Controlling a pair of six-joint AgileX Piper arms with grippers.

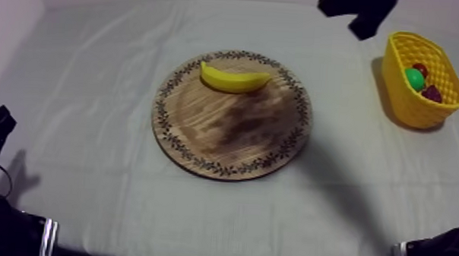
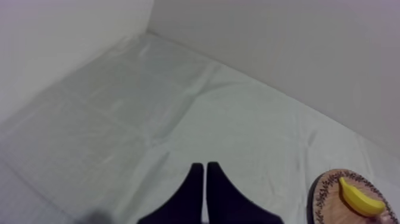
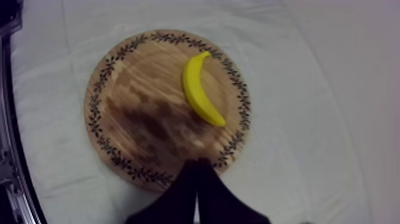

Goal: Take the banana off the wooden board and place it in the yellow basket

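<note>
A yellow banana lies on the far part of the round wooden board with the patterned rim, mid-table. The yellow basket stands at the far right. My right gripper hangs high at the upper right, between board and basket; in the right wrist view its fingers lie together as a wedge, shut on nothing, over the board's rim, with the banana beyond them. My left gripper rests low at the left, shut, far from the board and banana.
Inside the basket lie a green fruit, a small red fruit and a dark red one. Grey-white cloth covers the table, with walls close behind and at the left.
</note>
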